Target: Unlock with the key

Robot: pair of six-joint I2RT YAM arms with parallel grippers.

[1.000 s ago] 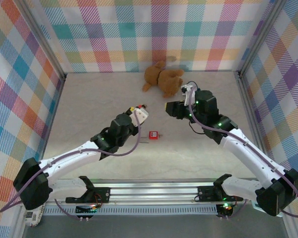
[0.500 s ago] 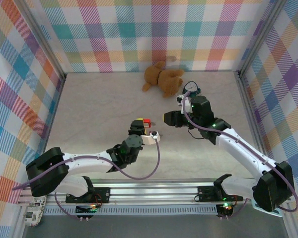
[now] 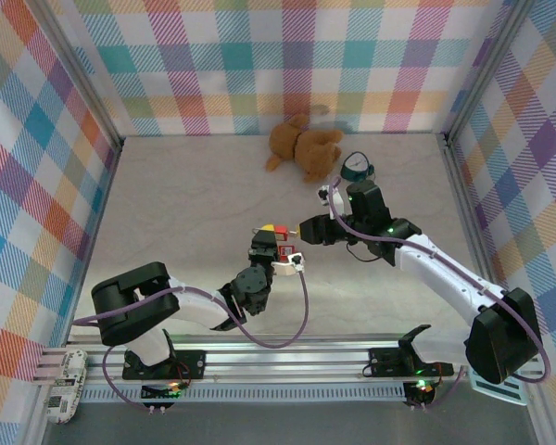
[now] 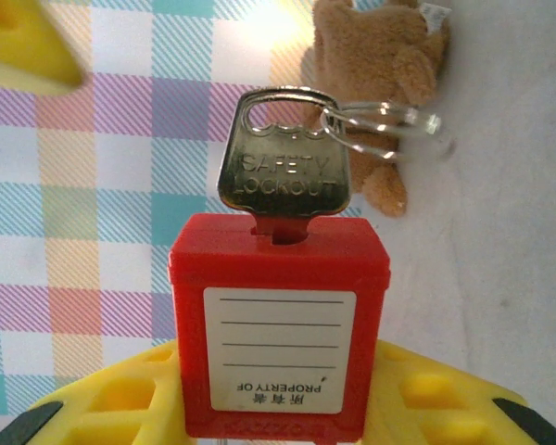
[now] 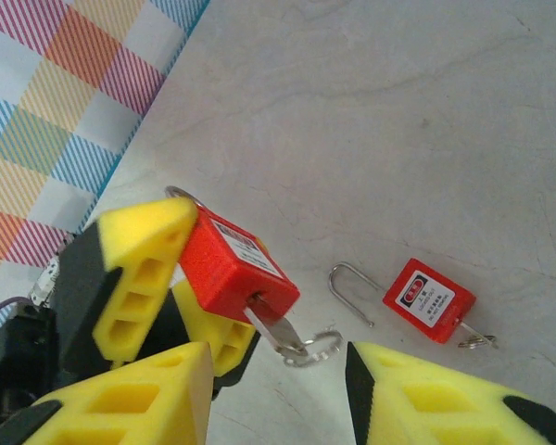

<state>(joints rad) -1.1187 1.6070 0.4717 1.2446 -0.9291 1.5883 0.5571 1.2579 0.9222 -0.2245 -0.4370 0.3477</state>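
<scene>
The left gripper [image 4: 278, 408] squeezes a red lock [image 4: 280, 324] between its yellow fingers [image 4: 102, 403]. The key [image 4: 280, 171] sticks in the lock's free end and points away from that gripper. A ring [image 4: 371, 125] hangs on its head. The right gripper [image 5: 278, 371] is just by the key, its fingers spread apart and holding nothing. A second lock [image 5: 429, 298] lies on the table [image 5: 398, 111] close by, its loop [image 5: 347, 287] swung open. A teddy [image 3: 303, 146] lies far back by the wall [image 3: 287, 65].
</scene>
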